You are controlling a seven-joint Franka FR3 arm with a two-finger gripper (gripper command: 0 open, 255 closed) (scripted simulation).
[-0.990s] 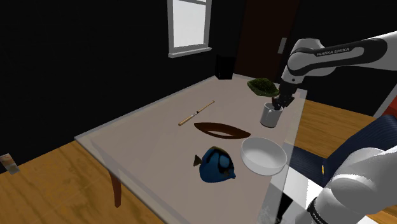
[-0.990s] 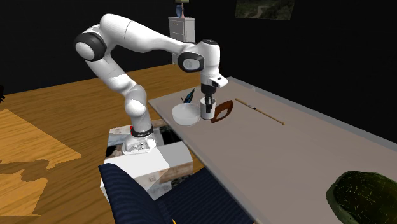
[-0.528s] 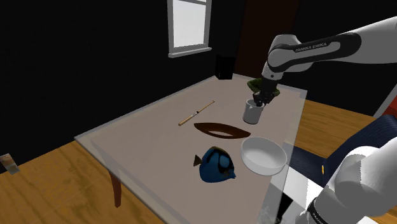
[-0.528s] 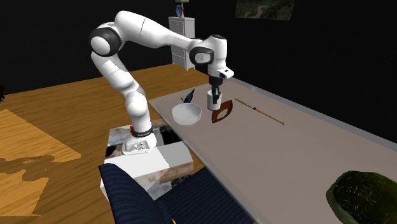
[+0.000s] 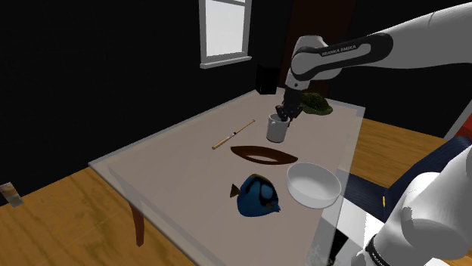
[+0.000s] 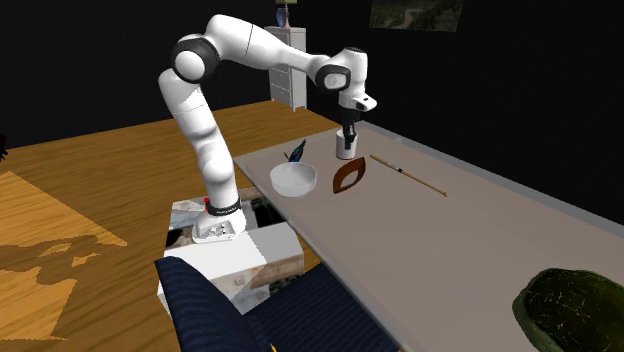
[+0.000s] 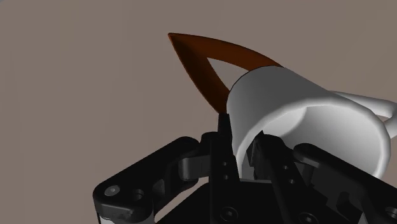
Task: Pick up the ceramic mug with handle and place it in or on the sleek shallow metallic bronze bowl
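Note:
A white-grey mug (image 5: 277, 130) hangs in the air above the table, with my black gripper (image 5: 282, 115) shut on its rim from above. In the wrist view one finger sits outside the mug (image 7: 286, 105) wall and the other inside it, and the gripper (image 7: 242, 132) clasps that wall; the handle (image 7: 375, 105) sticks out to the side. The shallow, boat-shaped brown bowl (image 5: 263, 155) lies on the table just below and in front of the mug. From the second exterior view the mug (image 6: 347, 146) hovers right above the bowl (image 6: 347, 177), under the gripper (image 6: 349, 134).
On the table (image 5: 166, 159) a white bowl (image 5: 312, 184) and a blue fish-like object (image 5: 257, 195) lie near the front edge. A thin stick (image 5: 233, 134) lies left of the brown bowl. A dark green lump (image 5: 314, 103) and a black box (image 5: 266, 78) stand at the far end.
The arm has carried the mug toward the shoulder view's left and lifted it, from beside the white bowl to above the brown bowl. The grip on the rim has stayed.

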